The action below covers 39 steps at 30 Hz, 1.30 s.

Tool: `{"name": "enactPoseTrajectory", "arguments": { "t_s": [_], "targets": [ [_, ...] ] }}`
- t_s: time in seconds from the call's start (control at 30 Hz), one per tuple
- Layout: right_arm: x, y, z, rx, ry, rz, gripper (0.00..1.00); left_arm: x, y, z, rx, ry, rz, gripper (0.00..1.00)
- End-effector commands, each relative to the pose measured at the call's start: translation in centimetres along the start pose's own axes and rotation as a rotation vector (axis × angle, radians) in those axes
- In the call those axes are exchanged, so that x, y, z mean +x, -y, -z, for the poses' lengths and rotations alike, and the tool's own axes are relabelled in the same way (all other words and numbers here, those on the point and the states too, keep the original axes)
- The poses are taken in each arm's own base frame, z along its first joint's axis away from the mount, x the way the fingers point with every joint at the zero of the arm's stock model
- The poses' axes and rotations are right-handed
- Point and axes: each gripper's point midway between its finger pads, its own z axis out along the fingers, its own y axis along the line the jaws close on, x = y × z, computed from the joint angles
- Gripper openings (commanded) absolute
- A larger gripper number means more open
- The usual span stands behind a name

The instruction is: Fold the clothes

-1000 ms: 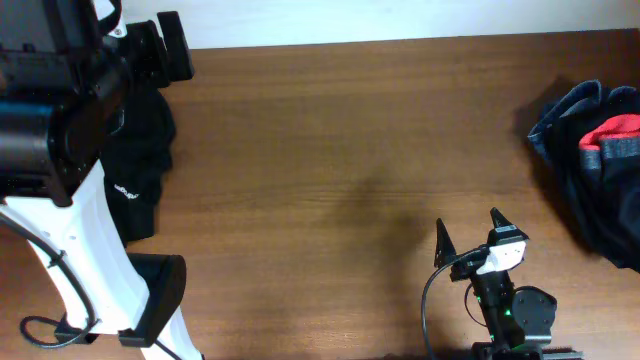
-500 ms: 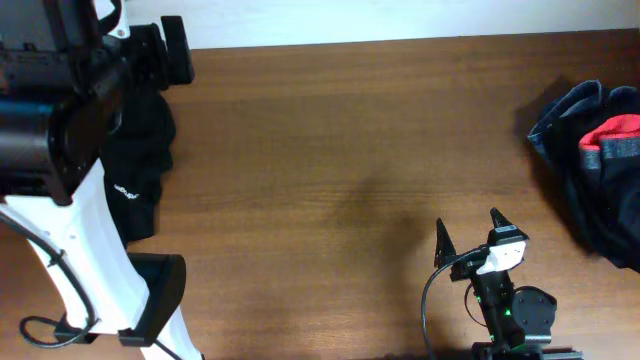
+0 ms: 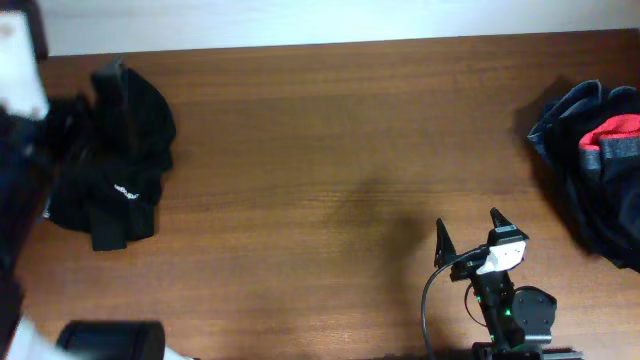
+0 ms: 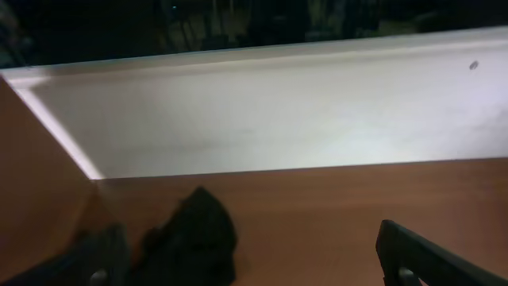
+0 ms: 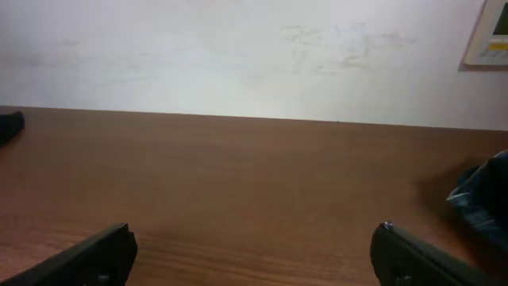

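Black garment: far left, just ahead of left gripper (spread, empty). Right gripper: spread, empty, well apart.

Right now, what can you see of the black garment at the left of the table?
The black garment lies crumpled in a loose heap on the wooden table, near its far left corner. Soft matte fabric, bunched in folds. A small white logo shows on its lower part. The blurred left arm overlaps its left edge; contact cannot be told. Not folded.
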Motion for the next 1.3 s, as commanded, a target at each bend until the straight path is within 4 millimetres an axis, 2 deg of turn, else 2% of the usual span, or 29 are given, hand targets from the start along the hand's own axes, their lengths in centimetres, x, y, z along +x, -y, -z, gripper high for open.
{"name": "enactPoseTrajectory", "arguments": {
  "t_s": [0.0,0.17,0.37,0.43,0.53,0.73,0.9,0.93,1.03,1.27],
  "targets": [
    [0.1,-0.1,0.0,-0.006,0.002,0.007,0.99,1.3,-1.2,1.0,-0.063,-0.049,-0.056,0.99],
    [0.1,-0.1,0.0,-0.006,0.002,0.007,0.99,4.5,-2.3,2.6,-0.120,-0.153,-0.071,0.99],
    [0.1,-0.1,0.0,-0.006,0.002,0.007,0.99,10.7,-2.6,4.7,-0.131,-0.307,-0.099,0.99],
    [0.1,-0.1,0.0,-0.006,0.002,0.007,0.99,12.9,-2.6,5.0,-0.128,-0.348,-0.105,0.99],
    [0.1,-0.1,0.0,-0.006,0.002,0.007,0.99,14.7,-2.5,4.8,-0.128,-0.343,-0.105,0.99],
    [0.1,-0.1,0.0,-0.006,0.002,0.007,0.99,17.5,-2.1,1.8,-0.138,-0.216,-0.085,0.99],
    [0.1,-0.1,0.0,-0.006,0.002,0.007,0.99,21.0,-1.4,-2.1,-0.127,-0.102,-0.067,0.99],
    [0.1,-0.1,0.0,-0.006,0.002,0.007,0.99,22.3,-0.8,-3.7,-0.106,-0.041,-0.058,0.99],
    [0.1,-0.1,0.0,-0.006,0.002,0.007,0.99,24.2,0.1,-5.5,-0.070,0.045,-0.048,0.99],
    [0.1,-0.1,0.0,-0.006,0.002,0.007,0.99,28.9,1.8,-7.3,0.000,0.149,-0.043,0.99]
  ]
}}
